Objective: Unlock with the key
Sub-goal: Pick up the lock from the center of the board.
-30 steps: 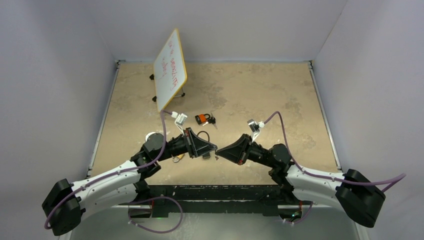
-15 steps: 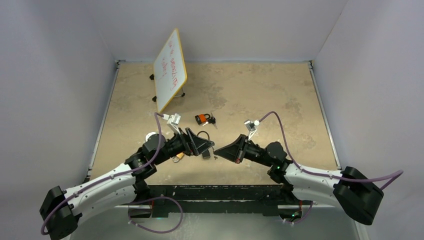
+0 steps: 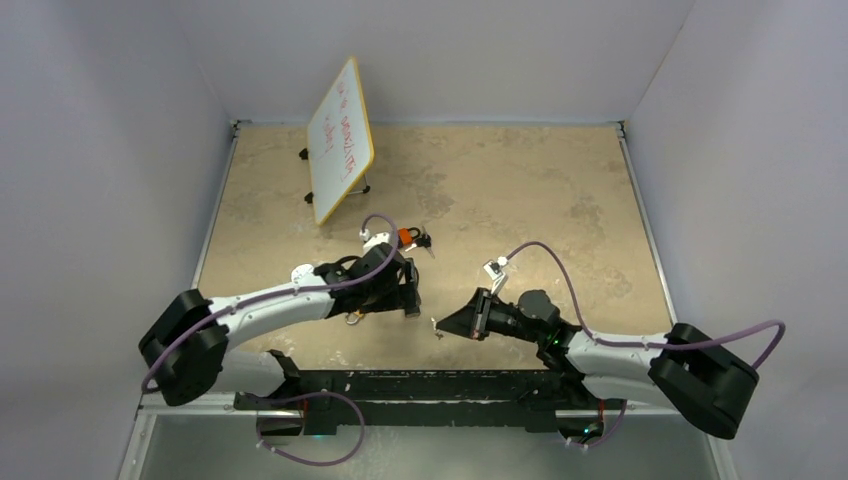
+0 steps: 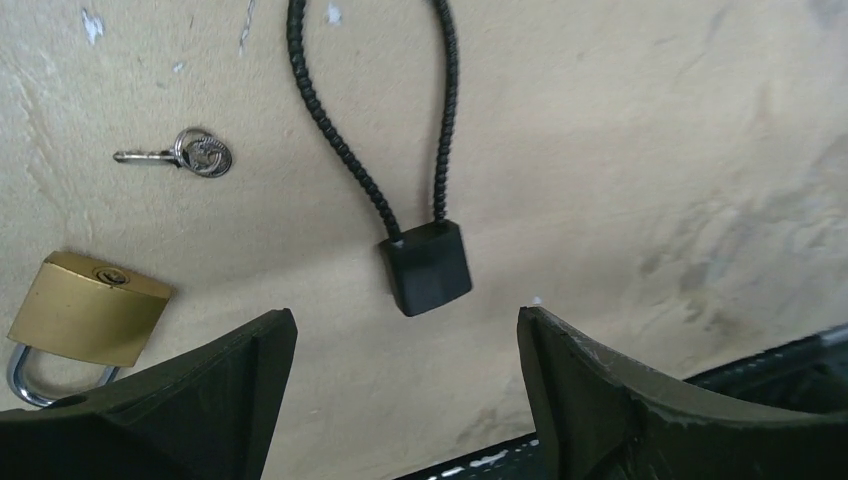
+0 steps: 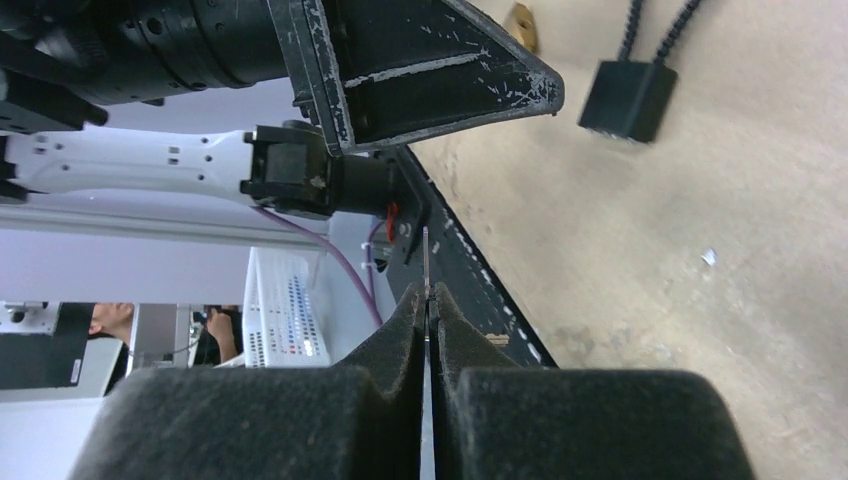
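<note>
Key (image 5: 426,262) sits pinched edge-on in your closed right gripper (image 5: 428,305), just above the table's near edge, its blade running straight out past the fingertips toward the left arm. Your left gripper (image 4: 405,335) gapes wide over the black cable lock (image 4: 425,268)

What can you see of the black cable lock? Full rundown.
The black cable lock has a matte black block body, plastic-looking, and a ribbed black cable whose two ends both enter the body's top, so it looks fastened; the loop's far end leaves the left wrist view. It lies flat on the tan table, ahead of the gap between the open left fingers. Nothing touches it; a small key and a brass padlock lie apart from it.
</note>
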Available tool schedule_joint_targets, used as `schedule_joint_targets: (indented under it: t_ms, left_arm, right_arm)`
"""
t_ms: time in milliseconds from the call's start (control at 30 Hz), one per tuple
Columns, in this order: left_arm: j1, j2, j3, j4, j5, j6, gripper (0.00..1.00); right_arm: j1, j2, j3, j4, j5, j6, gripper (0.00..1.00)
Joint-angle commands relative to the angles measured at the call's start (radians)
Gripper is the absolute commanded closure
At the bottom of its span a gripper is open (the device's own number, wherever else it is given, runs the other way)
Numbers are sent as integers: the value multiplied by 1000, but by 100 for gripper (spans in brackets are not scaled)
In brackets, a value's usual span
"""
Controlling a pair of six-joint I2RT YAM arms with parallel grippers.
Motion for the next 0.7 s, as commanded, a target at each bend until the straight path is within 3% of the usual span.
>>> schedule_joint_targets:
  t_ms: [0, 267, 667]
  left_arm:
    - [-17, 73, 71, -53, -25, 8, 16]
    - [-26, 268, 209, -131, -46, -39, 18]
    - [-73, 450, 348, -284, -73, -105, 44]
  right_arm:
    - [10, 32, -18, 47, 29, 24, 100]
    - [10, 76, -24, 60, 31, 16, 100]
    - [9, 135, 0, 37, 37, -9, 100]
